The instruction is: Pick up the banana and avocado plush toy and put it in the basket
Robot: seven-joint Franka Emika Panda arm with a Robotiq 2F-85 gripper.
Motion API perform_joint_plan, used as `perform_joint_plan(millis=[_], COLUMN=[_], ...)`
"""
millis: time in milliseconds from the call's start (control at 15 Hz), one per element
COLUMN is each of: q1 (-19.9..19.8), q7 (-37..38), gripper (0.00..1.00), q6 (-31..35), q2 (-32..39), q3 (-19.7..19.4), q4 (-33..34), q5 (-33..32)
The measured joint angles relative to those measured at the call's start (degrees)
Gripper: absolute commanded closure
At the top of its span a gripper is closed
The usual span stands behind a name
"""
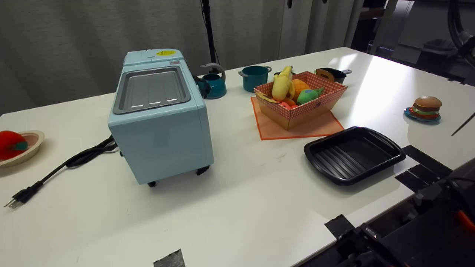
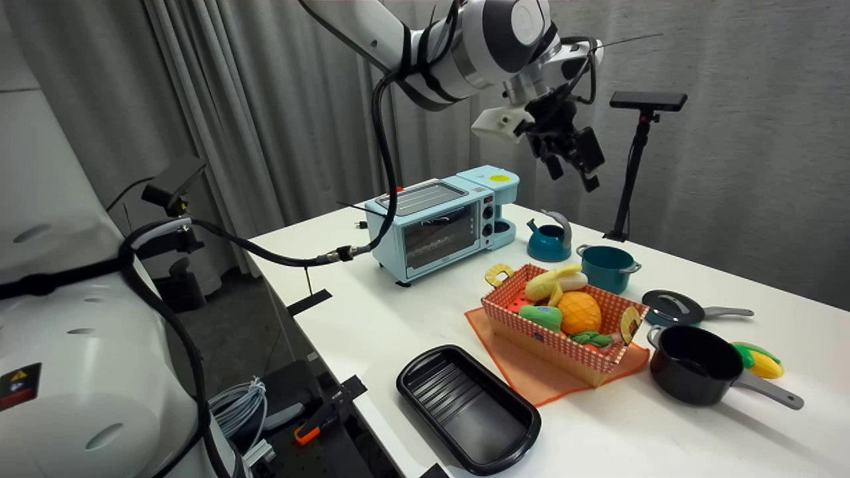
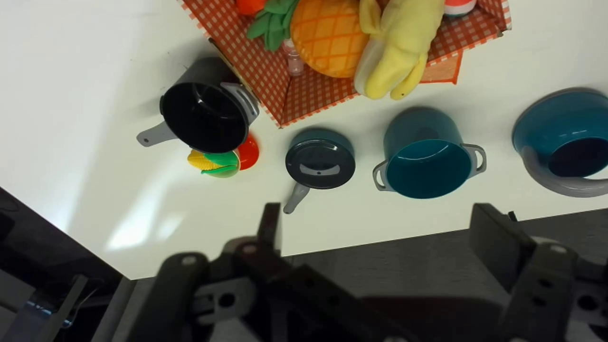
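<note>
One basket (image 2: 564, 348) holding, left to right in an exterior view: avocado plush toy (image 2: 541, 317), by the near wall; banana (image 2: 548, 285), at the far rim. Well above, one gripper (image 2: 572, 162), jaws wide apart, nothing held; not squarely over the basket. Wrist view: banana's long axis across the line between the jaws; avocado plush toy out of frame. Placing judged complete; withdrawal wanted.

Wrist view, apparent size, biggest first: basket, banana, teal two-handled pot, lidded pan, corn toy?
1. Basket, though cut off by the top edge.
2. Banana and teal two-handled pot: too alike to rank, and the banana also reaches the top edge.
3. Lidded pan.
4. Corn toy.
</note>
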Motion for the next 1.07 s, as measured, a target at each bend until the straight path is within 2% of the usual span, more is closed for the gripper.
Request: perform_joint_plan(millis=[267, 1067], q1=[0.03, 0.05], q7=[2.0, 2.12], gripper=[0.0, 0.0], q6=[0.0, -0.01], q2=[-0.49, -0.84], q3=[0.03, 0.11], q4=[0.0, -0.05], q5=[-1.87, -2.0])
